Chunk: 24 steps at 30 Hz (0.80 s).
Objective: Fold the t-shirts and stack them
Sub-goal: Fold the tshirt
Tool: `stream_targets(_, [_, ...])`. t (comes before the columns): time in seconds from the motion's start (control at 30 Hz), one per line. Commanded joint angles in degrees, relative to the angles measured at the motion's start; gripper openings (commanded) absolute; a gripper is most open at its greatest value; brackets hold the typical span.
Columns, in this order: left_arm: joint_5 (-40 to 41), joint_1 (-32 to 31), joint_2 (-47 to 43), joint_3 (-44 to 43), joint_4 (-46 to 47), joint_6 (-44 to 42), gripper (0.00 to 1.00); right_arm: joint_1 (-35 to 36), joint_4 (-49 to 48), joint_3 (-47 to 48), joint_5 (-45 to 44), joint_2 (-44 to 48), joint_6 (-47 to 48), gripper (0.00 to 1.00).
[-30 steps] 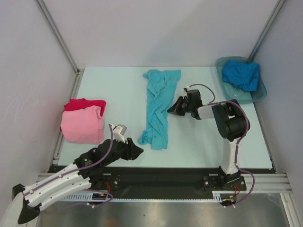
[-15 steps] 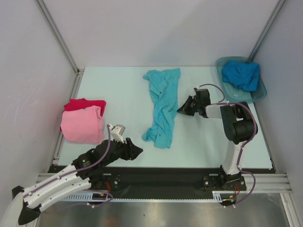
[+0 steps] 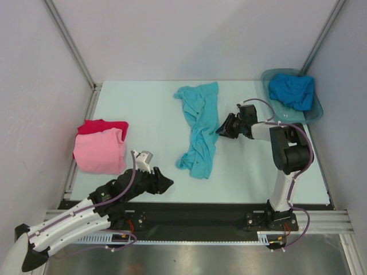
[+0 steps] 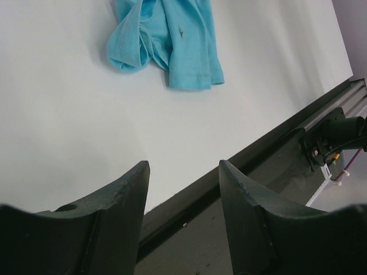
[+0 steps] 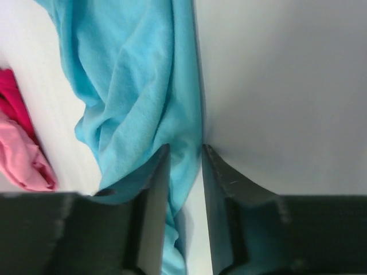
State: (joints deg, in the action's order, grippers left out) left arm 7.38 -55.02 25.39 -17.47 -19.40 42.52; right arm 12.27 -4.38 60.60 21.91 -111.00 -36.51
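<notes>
A crumpled turquoise t-shirt (image 3: pixel 200 129) lies lengthwise in the middle of the table. My right gripper (image 3: pixel 221 130) is at its right edge, and in the right wrist view its fingers (image 5: pixel 184 150) are opening around a fold of the turquoise cloth (image 5: pixel 132 86). A folded pink t-shirt (image 3: pixel 100 152) lies on a red t-shirt (image 3: pixel 100 126) at the left edge. A deeper blue t-shirt (image 3: pixel 292 90) lies bunched in the grey tub (image 3: pixel 309 117). My left gripper (image 3: pixel 166 183) is open and empty near the front edge; its view (image 4: pixel 183 166) shows the turquoise shirt's hem (image 4: pixel 172 40).
The table (image 3: pixel 143 109) is pale green with a metal rail along its left side and a black rail along the front. The grey tub stands at the back right corner. Grey walls close in the sides and back.
My right gripper has drawn back to the right, dragging the turquoise shirt's middle and lower part rightward with it. The left arm has barely moved.
</notes>
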Motion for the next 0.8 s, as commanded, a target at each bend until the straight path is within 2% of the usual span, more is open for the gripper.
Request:
stream_targets(0.0, [0.09, -0.43, -0.78, -0.28, 1.99, 0.37, 0.57, 0.73, 1.04, -0.04, -1.08, 0.34, 1.44, 0.41])
stream_targets(0.1, [0.01, -0.43, -0.43, 0.07, 2.35, 0.37, 0.57, 0.73, 1.04, -2.06, -2.48, 3.32, 0.74, 0.46])
stream_targets(0.47, [-0.7, -0.43, 2.56, -0.37, 5.6, -0.16, 0.57, 2.93, 0.96, -10.84, -2.58, 16.68, -1.89, 0.42])
stream_targets(0.77, [-0.87, -0.43, 3.61, -1.59, 5.6, -0.77, 0.57, 5.74, -4.14, -19.11, -2.4, 17.13, -3.65, 0.38])
